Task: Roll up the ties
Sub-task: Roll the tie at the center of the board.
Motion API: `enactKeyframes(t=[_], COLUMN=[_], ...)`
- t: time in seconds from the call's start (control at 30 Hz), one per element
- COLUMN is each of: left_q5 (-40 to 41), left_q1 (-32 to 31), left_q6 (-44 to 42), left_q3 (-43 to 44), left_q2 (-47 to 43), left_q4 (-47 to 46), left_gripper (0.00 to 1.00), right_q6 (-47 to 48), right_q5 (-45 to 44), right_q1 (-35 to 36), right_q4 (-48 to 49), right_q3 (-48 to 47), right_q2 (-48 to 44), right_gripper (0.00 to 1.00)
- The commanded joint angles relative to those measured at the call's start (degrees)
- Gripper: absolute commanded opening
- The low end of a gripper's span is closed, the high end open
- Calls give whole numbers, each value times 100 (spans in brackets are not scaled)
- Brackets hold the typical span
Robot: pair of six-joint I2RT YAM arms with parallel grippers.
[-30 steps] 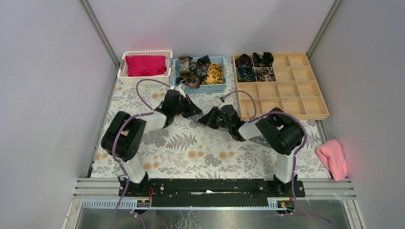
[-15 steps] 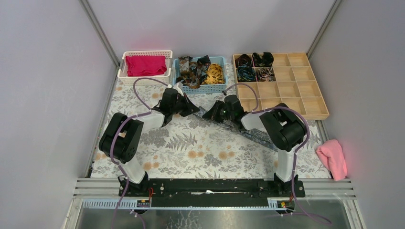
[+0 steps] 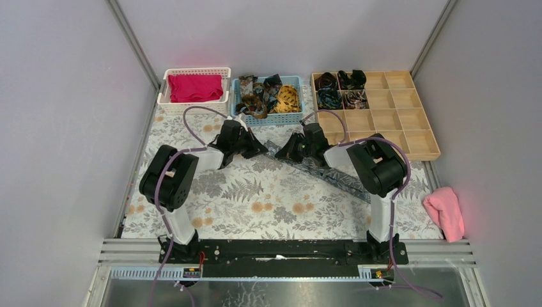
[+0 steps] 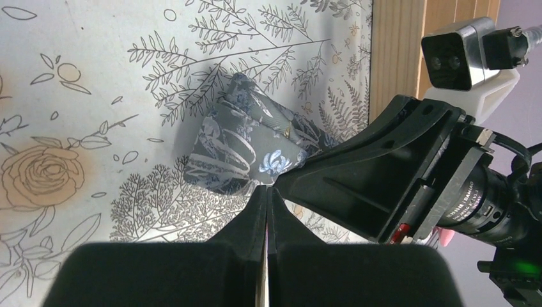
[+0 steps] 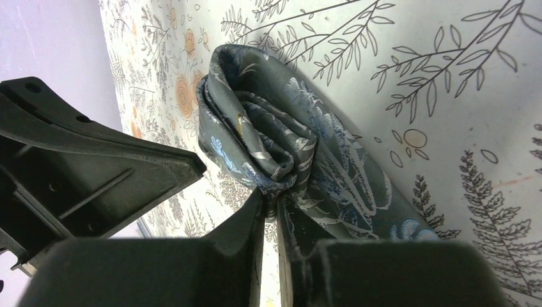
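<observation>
Four coiled ties [image 3: 340, 88] are stored in the wooden tray [image 3: 423, 152]; left of it, loose ties [image 3: 265, 96] are left unrolled; one grey tie [image 3: 339, 181], barely coiled, is pinched by the right gripper [image 5: 271, 195]; the left gripper [image 4: 265, 188] is closed, empty.

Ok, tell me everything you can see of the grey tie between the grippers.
The grey tie is shiny woven fabric with pale blue-and-white leaf motifs. One end is loosely rolled into a few turns; the rest lies flat, a diagonal strip on the floral tablecloth. The right gripper pinches the roll's edge; the shut left gripper is just short of it.
</observation>
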State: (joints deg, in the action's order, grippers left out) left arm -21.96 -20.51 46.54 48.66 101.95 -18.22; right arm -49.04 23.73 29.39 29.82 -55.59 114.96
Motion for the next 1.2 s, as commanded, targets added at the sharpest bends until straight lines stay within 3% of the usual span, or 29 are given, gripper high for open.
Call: enactKeyframes(t=[0.0,0.4,0.67,0.73,0.9,1.0,1.17], left_q5=[-53,44,180,176,131,130,119], left_q1=[-35,-194,-208,-208,-208,-208,-216], left_q6=[8,118,65,65,83,81,78], left_q3=[195,653,723,745,800,824,932], left_q2=[230,753,1030,1104,1229,1223,1248], left_q4=[-366,-398,-321,-323,-367,-359,-325], left_gripper=[0,0,0,0,0,0,0], right_q6=[145,286,672,753,807,866,872], right_q5=[100,112,-306,-421,-649,-535,-391], right_q1=[-47,-56,-60,-59,-50,-53,-48], right_q4=[-157,-468,-1036,-1182,-1201,-1253,-1230], right_q3=[-191,-363,-443,-431,-273,-376,-539], right_q2=[135,193,-323,-495,-806,-734,-506], right_gripper=[15,17,50,54,50,35,23])
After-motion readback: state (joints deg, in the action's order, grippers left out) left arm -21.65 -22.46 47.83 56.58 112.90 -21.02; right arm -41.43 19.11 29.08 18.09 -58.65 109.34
